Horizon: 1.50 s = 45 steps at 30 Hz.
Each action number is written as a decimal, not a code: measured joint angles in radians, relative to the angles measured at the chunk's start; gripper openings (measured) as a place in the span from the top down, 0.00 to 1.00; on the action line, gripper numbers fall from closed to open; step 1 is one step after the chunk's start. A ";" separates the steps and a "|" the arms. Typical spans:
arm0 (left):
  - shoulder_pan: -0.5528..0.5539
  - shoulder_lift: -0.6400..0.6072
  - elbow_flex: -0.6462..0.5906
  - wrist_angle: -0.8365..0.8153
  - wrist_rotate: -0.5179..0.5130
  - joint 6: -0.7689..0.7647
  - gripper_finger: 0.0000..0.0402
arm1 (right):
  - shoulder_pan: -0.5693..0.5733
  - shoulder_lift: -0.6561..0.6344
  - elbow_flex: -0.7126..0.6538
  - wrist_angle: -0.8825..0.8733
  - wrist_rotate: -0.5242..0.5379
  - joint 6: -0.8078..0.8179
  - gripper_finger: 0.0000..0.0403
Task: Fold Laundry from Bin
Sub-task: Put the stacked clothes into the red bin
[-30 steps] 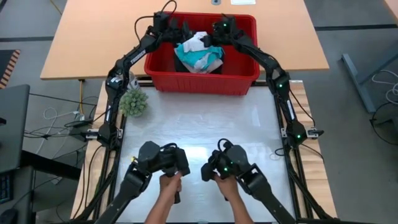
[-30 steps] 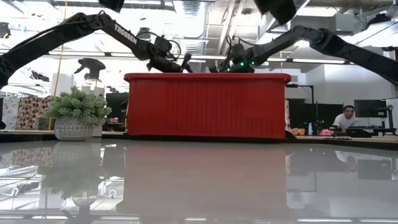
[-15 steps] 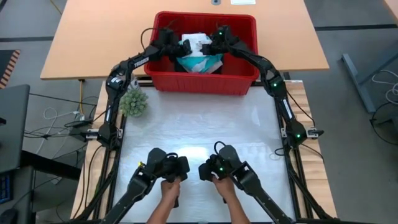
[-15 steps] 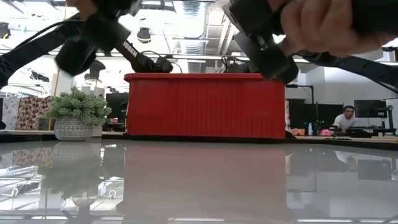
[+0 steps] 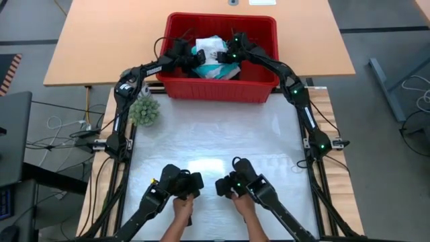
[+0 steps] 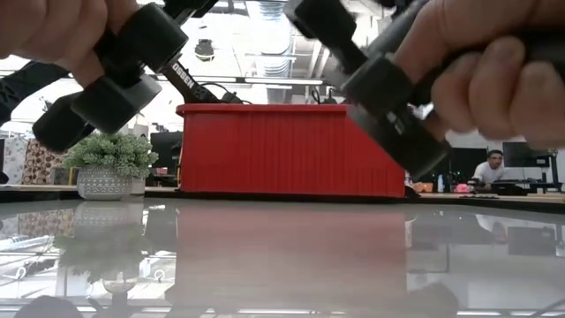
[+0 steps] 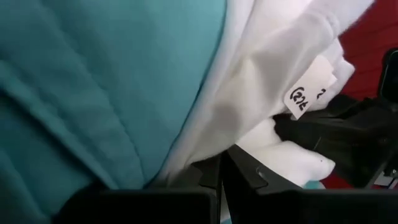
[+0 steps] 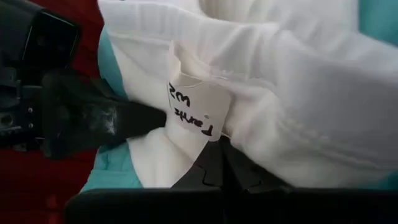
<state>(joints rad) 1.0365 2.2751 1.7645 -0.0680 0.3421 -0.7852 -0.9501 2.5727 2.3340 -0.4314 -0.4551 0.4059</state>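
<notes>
The red bin (image 5: 218, 87) stands at the table's far edge and also shows in the low view (image 6: 291, 150). In it lies a pile of laundry: a white garment (image 5: 211, 47) with a written tag (image 8: 196, 112) on top of a teal one (image 5: 218, 67). Both my grippers are down inside the bin, facing each other across the white garment. My left gripper (image 5: 191, 58) is on its left and my right gripper (image 5: 226, 55) on its right. Both are shut at the white cloth. The teal garment fills much of the left wrist view (image 7: 93, 81). My left gripper has its shut fingertips (image 7: 214, 177) at a fold of the white garment (image 7: 249, 143), beside the teal cloth. It comes slanting down from the bin's left side. How many layers it has cannot be told. The garment lies on the pile. My right gripper has its shut fingertips (image 8: 211, 165) at the white garment just under the tag (image 8: 186, 146). It comes slanting down from the bin's right side. How many layers it has cannot be told. The garment rests on the pile.
A small green plant (image 5: 144, 111) stands left of the bin, at the table's left edge. A person's hands (image 5: 183, 205) hold two further arms (image 5: 245, 185) at the near edge and block much of the low view (image 6: 477, 71). The white tabletop (image 5: 215, 138) lies between.
Both grippers have come from above the bin's far rim toward the table's near edge and down into the bin, closing in on the white garment from either side. The person's hands with the near arms have moved closer to the near edge.
</notes>
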 joint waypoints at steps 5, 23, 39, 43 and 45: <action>-0.001 0.000 0.000 -0.027 -0.021 0.040 1.00 | 0.001 0.011 -0.001 0.003 0.002 0.015 0.96; 0.005 0.037 0.162 0.022 0.148 -0.166 1.00 | -0.023 -0.079 0.013 0.002 -0.034 0.008 0.96; 0.031 0.035 0.342 0.027 0.020 -0.154 1.00 | -0.037 -0.130 0.020 0.236 -0.019 0.057 0.96; 0.029 0.035 0.354 0.036 -0.040 -0.115 1.00 | -0.037 -0.129 0.020 0.307 0.020 0.048 0.96; 0.028 0.035 0.354 0.058 -0.040 -0.077 1.00 | -0.037 -0.130 0.021 0.332 0.047 0.037 0.96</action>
<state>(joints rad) 1.0646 2.3100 2.1185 -0.0102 0.3021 -0.8626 -0.9867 2.4432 2.3550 -0.0995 -0.4077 0.4428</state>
